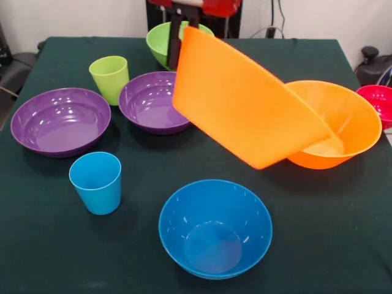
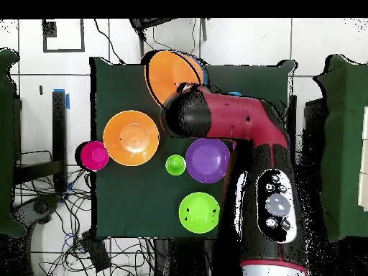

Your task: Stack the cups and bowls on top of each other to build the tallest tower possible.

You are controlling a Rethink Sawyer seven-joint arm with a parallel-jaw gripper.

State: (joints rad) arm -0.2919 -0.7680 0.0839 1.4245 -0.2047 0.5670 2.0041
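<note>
Seven bowls show: two orange, one raised and tilted [image 1: 245,104] and one resting on the worktop [image 1: 340,125]; two purple [image 1: 60,120] [image 1: 153,101]; one blue [image 1: 215,228]; one green [image 1: 160,38]; one small red [image 1: 376,101]. Three cups (tapered tumblers): one sky blue [image 1: 96,182] and two yellow-green [image 1: 110,78].

Even, bright indoor light falls from above. Small white glare spots dot the glossy blue bowl [image 1: 215,228] and the purple bowls [image 1: 60,120], and soft, short shadows lie on the dark green tablecloth [image 1: 318,233]. The tilted orange bowl [image 1: 245,101], hanging below the gripper, shades the cloth beneath it; everything looks reasonably sharp.
</note>
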